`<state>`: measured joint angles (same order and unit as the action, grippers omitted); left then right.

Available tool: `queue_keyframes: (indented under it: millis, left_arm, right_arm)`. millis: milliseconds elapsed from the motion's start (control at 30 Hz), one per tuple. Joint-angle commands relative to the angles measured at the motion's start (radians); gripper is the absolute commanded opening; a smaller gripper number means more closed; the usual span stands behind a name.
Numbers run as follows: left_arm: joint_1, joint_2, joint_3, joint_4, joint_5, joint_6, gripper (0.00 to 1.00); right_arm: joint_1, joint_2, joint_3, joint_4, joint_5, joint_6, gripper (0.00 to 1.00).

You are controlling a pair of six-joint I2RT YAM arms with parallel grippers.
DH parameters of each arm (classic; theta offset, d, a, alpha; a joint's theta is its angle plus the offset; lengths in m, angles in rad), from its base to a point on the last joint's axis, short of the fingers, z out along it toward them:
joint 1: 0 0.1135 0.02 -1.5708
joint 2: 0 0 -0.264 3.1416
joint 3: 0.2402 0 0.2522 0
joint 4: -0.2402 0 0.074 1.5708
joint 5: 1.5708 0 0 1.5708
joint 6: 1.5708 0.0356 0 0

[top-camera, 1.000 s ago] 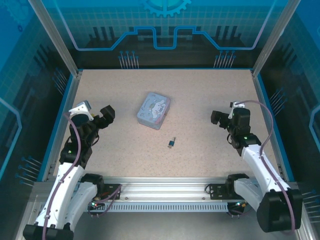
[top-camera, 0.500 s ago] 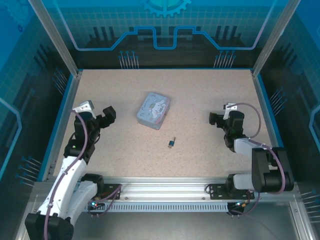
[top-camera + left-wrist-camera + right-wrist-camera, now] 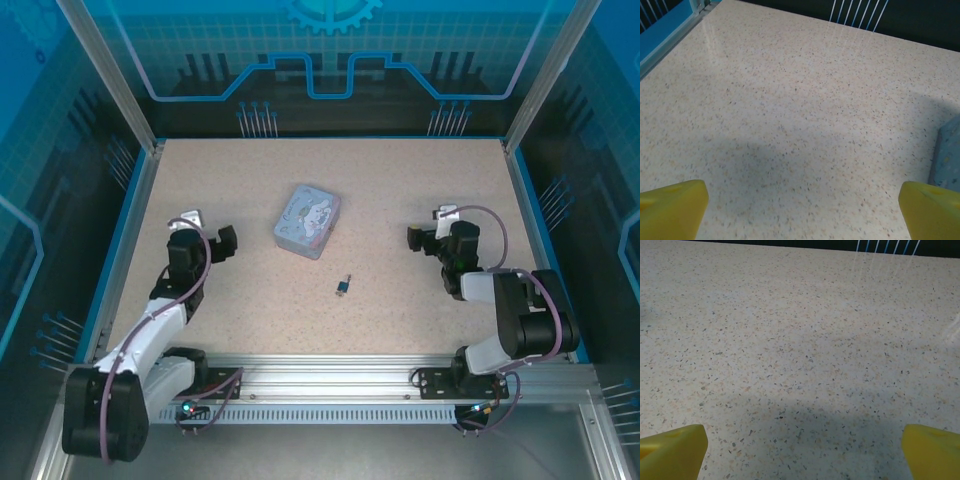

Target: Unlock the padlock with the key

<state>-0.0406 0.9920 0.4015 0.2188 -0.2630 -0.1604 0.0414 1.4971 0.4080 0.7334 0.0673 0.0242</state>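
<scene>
The padlock [image 3: 342,288] is a tiny dark body lying on the speckled table just in front of centre. A thin brownish bit, the key [image 3: 348,277], shows at its far end; I cannot tell whether it sits in the lock. My left gripper [image 3: 222,243] hangs low over the table well to the left of the padlock, its yellow fingertips [image 3: 672,202] far apart with bare table between them. My right gripper [image 3: 418,238] stands to the right of the padlock, open too, yellow fingertips [image 3: 673,445] wide apart over bare table.
A pale blue patterned tin [image 3: 308,220] lies behind the padlock, and its corner [image 3: 946,155] shows at the right edge of the left wrist view. Blue rails [image 3: 118,250] and glass walls close in the table on three sides.
Both arms have folded down toward the table. The left gripper has shifted slightly nearer and to the right, the right gripper slightly to the left. Padlock and tin have not moved.
</scene>
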Motion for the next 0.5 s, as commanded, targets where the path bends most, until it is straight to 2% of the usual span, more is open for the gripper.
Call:
queue_keyframes:
  millis: [0,100,267,400,467]
  left_arm:
    - [0.010,0.085,-0.024,0.194,0.029,0.092,0.99]
    - [0.010,0.201,-0.006,0.267,0.043,0.121,0.99]
    - [0.010,0.379,-0.010,0.504,0.132,0.175,0.99]
    - [0.011,0.450,0.000,0.569,0.193,0.189,0.99]
    - [0.013,0.508,-0.033,0.671,0.238,0.206,0.99]
  right_arm:
    - [0.019,0.006,0.022,0.024,0.011,-0.024,1.00]
    - [0.019,0.006,0.020,0.026,0.012,-0.027,1.00]
    - [0.021,0.006,0.021,0.026,0.014,-0.026,1.00]
    - [0.021,0.006,0.020,0.026,0.015,-0.027,1.00]
    - [0.021,0.006,0.020,0.025,0.014,-0.027,1.00]
